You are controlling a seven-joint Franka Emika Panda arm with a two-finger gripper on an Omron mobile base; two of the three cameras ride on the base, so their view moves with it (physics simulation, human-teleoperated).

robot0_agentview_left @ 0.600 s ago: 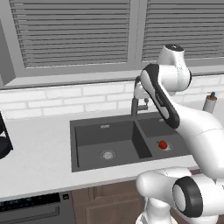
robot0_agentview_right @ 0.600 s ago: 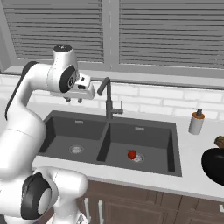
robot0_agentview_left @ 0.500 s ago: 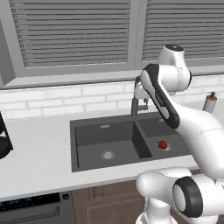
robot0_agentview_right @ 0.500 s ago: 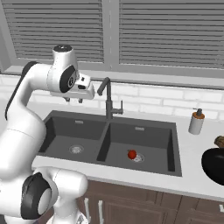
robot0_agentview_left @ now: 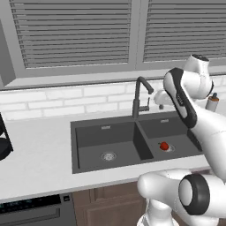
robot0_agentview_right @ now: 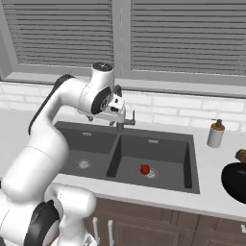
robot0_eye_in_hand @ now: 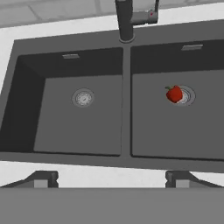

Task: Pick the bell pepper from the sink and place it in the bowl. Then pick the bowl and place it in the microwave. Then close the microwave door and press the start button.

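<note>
A white bench (robot0_agentview_left: 39,161) is running across the middle of both base views, backed by a white brick wall (robot0_agentview_left: 66,100) and a wide window with closed grey blinds (robot0_agentview_left: 70,35) filling the upper part of the frame. The sink (robot0_agentview_left: 84,132), a dark grey double basin, is sitting recessed in the bench at frame centre, with a dark curved faucet (robot0_agentview_left: 137,99) rising at its rear edge between the basins.

The bell pepper (robot0_eye_in_hand: 174,93) is lying on the round drain of the right basin; in the hand view it is appearing right of centre, in the right base view at lower centre (robot0_agentview_right: 145,169). The hand (robot0_agentview_right: 115,106) is hovering above the sink near the faucet, well apart from the pepper, with its fingers (robot0_eye_in_hand: 43,178) spread wide and grasping nothing.

At the right edge of the right base view, the black bowl (robot0_agentview_right: 235,181) is resting on the bench, with a soap dispenser (robot0_agentview_right: 215,133) standing near it by the wall. No legible writing or brand marks are showing on any surface.
</note>
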